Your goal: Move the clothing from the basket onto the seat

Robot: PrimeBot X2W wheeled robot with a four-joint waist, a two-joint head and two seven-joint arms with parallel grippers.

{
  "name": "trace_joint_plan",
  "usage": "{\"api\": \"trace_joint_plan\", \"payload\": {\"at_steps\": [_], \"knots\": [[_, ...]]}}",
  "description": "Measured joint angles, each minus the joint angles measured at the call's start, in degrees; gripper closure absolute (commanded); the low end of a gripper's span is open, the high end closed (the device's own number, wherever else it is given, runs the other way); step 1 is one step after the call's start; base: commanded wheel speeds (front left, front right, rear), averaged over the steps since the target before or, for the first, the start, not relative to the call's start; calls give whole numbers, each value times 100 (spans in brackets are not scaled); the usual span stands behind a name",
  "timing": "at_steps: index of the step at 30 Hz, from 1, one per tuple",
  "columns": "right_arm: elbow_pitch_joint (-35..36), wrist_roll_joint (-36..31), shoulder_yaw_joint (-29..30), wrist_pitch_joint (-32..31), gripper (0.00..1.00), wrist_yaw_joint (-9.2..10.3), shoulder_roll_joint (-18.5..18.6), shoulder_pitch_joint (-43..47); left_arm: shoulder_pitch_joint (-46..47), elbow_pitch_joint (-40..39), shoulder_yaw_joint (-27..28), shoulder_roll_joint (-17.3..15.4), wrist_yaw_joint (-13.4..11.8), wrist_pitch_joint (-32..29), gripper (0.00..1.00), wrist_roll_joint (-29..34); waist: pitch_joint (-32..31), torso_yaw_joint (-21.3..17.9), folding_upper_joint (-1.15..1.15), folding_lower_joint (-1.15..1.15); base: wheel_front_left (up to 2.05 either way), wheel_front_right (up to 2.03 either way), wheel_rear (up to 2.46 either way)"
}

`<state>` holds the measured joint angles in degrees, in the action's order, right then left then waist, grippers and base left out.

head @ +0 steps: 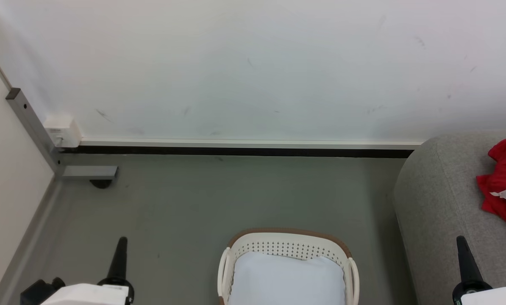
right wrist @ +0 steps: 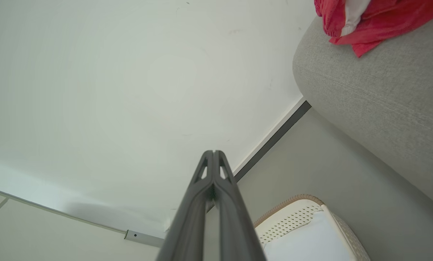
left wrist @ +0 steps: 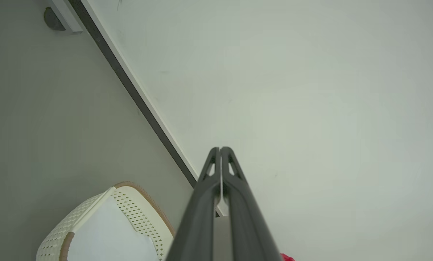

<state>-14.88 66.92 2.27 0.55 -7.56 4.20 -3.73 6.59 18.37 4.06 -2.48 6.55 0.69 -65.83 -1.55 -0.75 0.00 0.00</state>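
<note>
Red clothing (head: 505, 186) crumpled on grey seat (head: 439, 199), beyond right claw (head: 461, 239), well apart. Fingers pressed together, nothing held, on right claw and left claw (head: 122, 240) alike. Between them, basket (head: 287, 245) with pale cloth (head: 287, 279) on grey floor (head: 236, 199); white wall (head: 253, 63) behind.

Clothing (head: 505, 186) red soft crumpled cloth; seat (head: 439, 199) grey coarse-woven upholstery, matt; basket (head: 289, 248) cream perforated plastic, smooth, with brown woven-look rim; cloth in basket pale, smooth-faced; floor (head: 236, 199) matt grey.
</note>
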Motion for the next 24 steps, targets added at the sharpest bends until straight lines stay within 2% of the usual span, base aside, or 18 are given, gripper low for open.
{"api": "trace_joint_plan", "payload": {"at_steps": [24], "knots": [[26, 1172, 196, -323, 100, 0, -56, -94, -2, -193, 110, -5, 46, -332, 100, -1172, 69, 30, 0, 0, 0, 0, 0]]}}
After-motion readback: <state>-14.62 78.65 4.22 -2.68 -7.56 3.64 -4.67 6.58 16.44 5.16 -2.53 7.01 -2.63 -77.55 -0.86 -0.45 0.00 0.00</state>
